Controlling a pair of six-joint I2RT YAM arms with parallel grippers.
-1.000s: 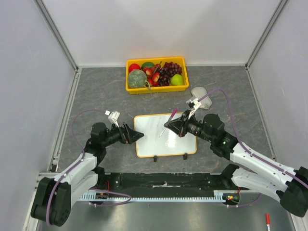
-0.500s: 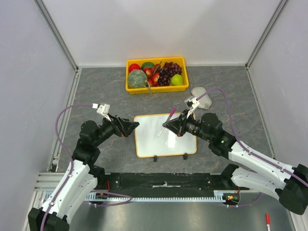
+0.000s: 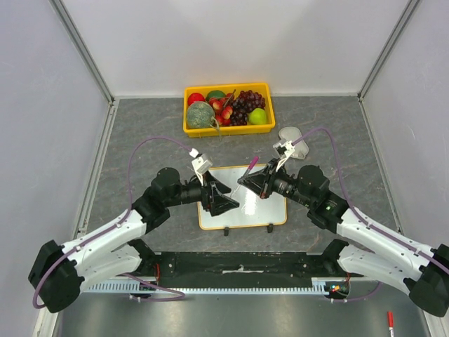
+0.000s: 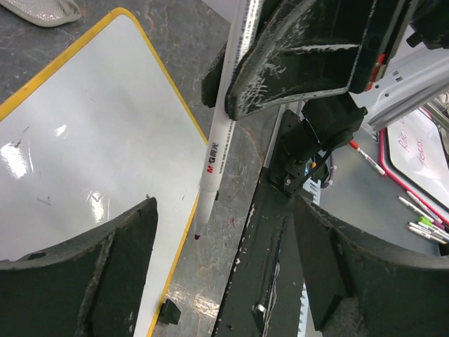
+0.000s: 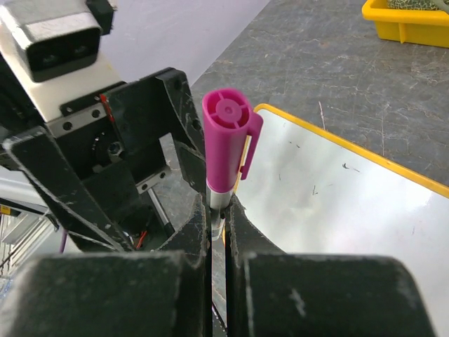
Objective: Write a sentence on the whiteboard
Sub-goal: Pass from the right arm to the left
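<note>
Whiteboard point(image 3: 261, 210): lies flat on the table point(image 3: 140, 133), centred just ahead of the two arm bases, long side running across. It has a thin yellow-orange rim all round and two small black clips point(image 3: 226, 230) at the near edge. The face is glossy white with glare patches and a few faint dark specks (clearest in the wrist views).

Table: dark grey, mottled like stone, matt.

Enclosure: plain pale walls point(image 3: 231, 42) on three sides, aluminium posts in the far corners, rails along the table's sides.

Yellow fruit tray point(image 3: 224, 131): by the far wall, well apart from the board, holding grapes, strawberries and round fruit.

Pale silvery pad point(image 3: 291, 135): on the table right of the tray.

Red pen point(image 3: 390, 321): on the metal ledge, near right corner.

Right gripper point(image 3: 244, 184): over the board's far part, fingers clamped together on a marker point(image 3: 253, 162). The marker has a white barrel with a magenta cap on its upper end. It is tilted, tip down, held well above the board.

Left gripper point(image 3: 230, 207): above the board's left half, fingers spread wide, facing the marker and apart from it.
</note>
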